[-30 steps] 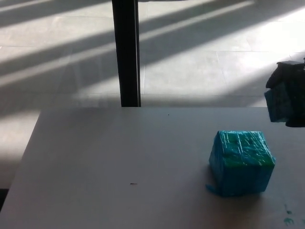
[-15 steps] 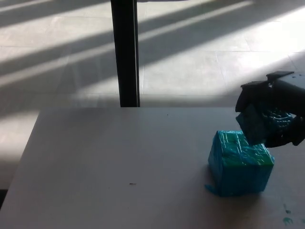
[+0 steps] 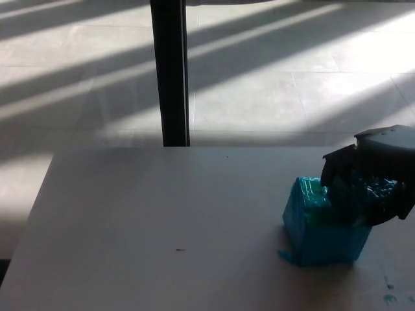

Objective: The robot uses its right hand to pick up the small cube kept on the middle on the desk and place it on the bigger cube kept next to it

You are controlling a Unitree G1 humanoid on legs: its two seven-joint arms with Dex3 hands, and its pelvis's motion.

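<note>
The bigger cube, wrapped in shiny teal tape, stands on the pale desk at the right. My right hand comes in from the right edge and hovers over the cube's top right. Its black fingers are closed around the small teal cube, which rests at or just above the big cube's top face; contact between them is hard to tell. The hand hides most of the small cube and the far right corner of the big one. My left hand does not show.
A dark vertical post rises behind the desk's far edge. Sunlit floor tiles lie beyond. Teal marks dot the desk's front right corner.
My right hand has carried the small cube leftward from the right edge and down onto the top of the bigger cube. The bigger cube has stayed in place.
</note>
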